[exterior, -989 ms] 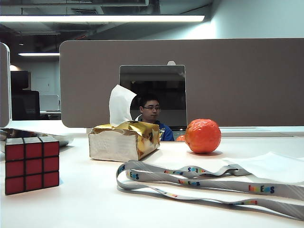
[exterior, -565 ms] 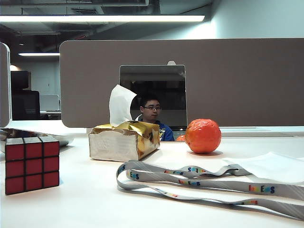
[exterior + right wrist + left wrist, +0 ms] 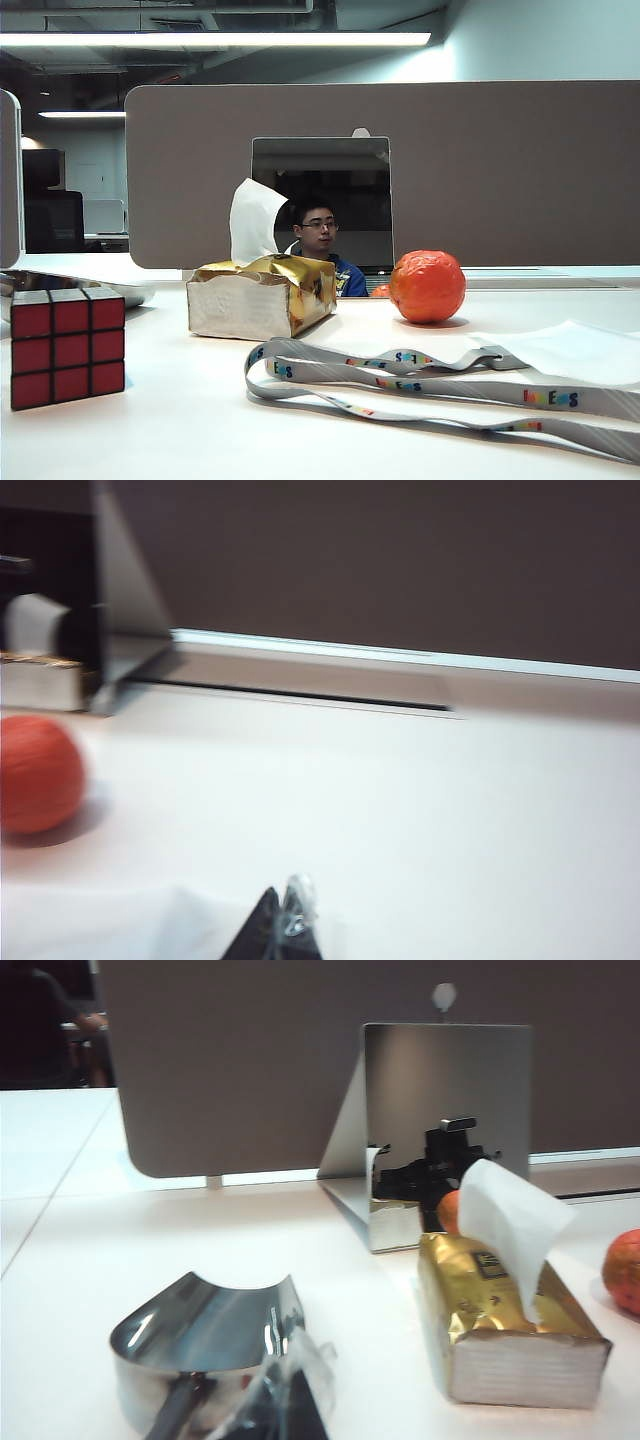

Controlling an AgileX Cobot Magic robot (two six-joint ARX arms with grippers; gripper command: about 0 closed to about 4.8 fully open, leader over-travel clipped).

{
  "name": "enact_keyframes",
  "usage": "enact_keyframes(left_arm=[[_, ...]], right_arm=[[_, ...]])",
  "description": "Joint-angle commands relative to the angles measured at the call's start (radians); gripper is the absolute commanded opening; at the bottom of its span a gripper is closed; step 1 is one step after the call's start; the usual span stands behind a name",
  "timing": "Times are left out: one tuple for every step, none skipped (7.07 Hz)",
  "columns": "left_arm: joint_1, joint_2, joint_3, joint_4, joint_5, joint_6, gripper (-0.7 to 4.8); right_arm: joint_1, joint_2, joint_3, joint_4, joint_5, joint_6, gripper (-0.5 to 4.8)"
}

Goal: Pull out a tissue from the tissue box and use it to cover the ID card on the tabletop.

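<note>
In the exterior view no arm or claw is visible. The tissue box point(image 3: 262, 296) stands on the tabletop point(image 3: 170, 420), with one white sheet point(image 3: 252, 220) sticking up from its gold top. In front of it lies the grey lanyard point(image 3: 400, 385) with coloured letters. It runs to the right and goes under the tissue point(image 3: 565, 350), which lies flat there and is cut off by the picture edge. The ID card itself is hidden; only the lanyard shows. An orange ball point(image 3: 427, 286) sits behind the tissue, and a red puzzle cube point(image 3: 67, 346) stands at the far left.

The left gripper point(image 3: 285, 1405) shows only as dark blurred tips at the edge of the left wrist view, so I cannot tell if its fingers are spread or pressed together. A shiny metal scoop point(image 3: 205, 1345) lies just beside the tips, and the tissue box point(image 3: 505, 1335) stands well apart from them, to the side, near a mirror point(image 3: 445, 1140).

The right gripper point(image 3: 282, 930) appears as one dark point in the blurred right wrist view; its fingers are pressed together with nothing between them. It hangs over the tissue point(image 3: 120, 925), and the orange ball point(image 3: 38, 773) is beyond that, partly cut off
</note>
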Motion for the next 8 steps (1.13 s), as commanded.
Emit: enact_keyframes(left_arm=[[0.0,0.001,0.003,-0.018,-0.063,0.001,-0.06],[0.0,0.001,0.003,-0.023,-0.108,0.001,-0.06],[0.0,0.001,0.003,-0.022,-0.11,0.001,-0.06],[0.0,0.001,0.003,-0.022,-0.111,0.001,-0.06],[0.0,0.001,0.003,-0.023,-0.124,0.001,-0.06],[0.0,0.001,0.003,-0.022,-0.126,0.001,-0.06],[0.0,0.001,0.003,-0.023,-0.146,0.001,-0.06],[0.0,0.001,0.003,-0.022,-0.167,0.0,-0.06]], right_arm=[[-0.002,-0.001,-0.002,0.021,-0.068,-0.002,-0.01],[-0.004,-0.001,-0.002,0.021,-0.002,-0.003,-0.01],[-0.004,-0.001,-0.002,0.022,-0.003,-0.002,-0.01],[-0.004,-0.001,-0.002,0.022,-0.003,-0.002,-0.01],[-0.004,-0.001,-0.002,0.021,-0.003,-0.002,-0.01],[-0.004,-0.001,-0.002,0.021,-0.003,-0.002,0.0],[-0.004,-0.001,-0.002,0.021,-0.003,-0.002,-0.01],[-0.004,-0.001,-0.002,0.021,-0.003,-0.002,0.0]])
